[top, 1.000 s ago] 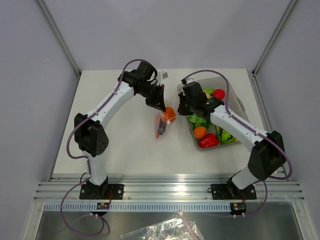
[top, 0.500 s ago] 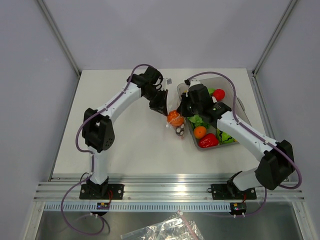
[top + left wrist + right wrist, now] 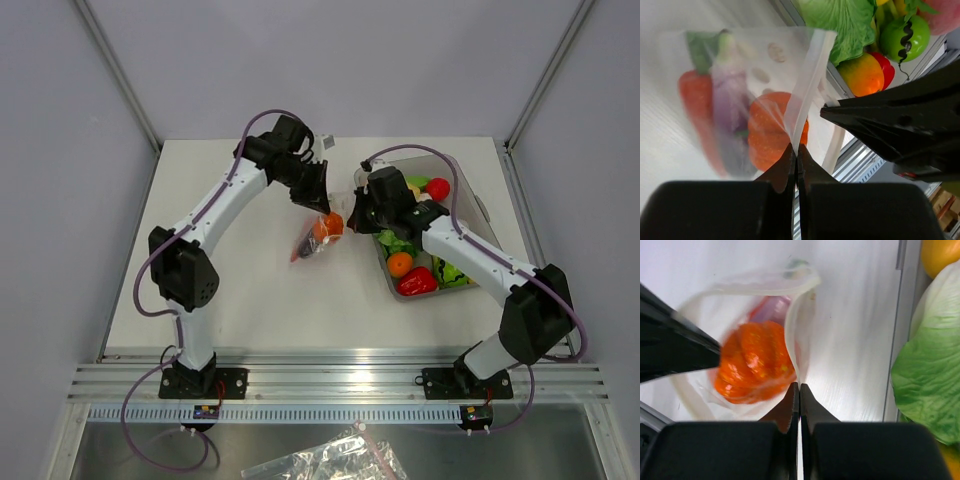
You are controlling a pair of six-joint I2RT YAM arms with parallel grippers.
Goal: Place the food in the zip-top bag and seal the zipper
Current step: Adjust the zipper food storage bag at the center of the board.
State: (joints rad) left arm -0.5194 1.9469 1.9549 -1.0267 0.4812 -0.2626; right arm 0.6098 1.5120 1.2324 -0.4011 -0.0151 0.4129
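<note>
- Orange, purple, red food (image 3: pixel 771 131) sits inside the zip-top bag (image 3: pixel 314 240): sealing step, I reckon.
- Both left claw (image 3: pixel 795 150) and right claw (image 3: pixel 799 388) clamp its mouth; next, press along the zipper (image 3: pixel 807 82).

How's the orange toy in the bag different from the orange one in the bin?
The bagged orange toy sits inside the clear bag; the loose orange toy lies in the bin beside a red pepper. The bagged one looks ridged, the loose one smooth. Both are small, round and glossy.
</note>
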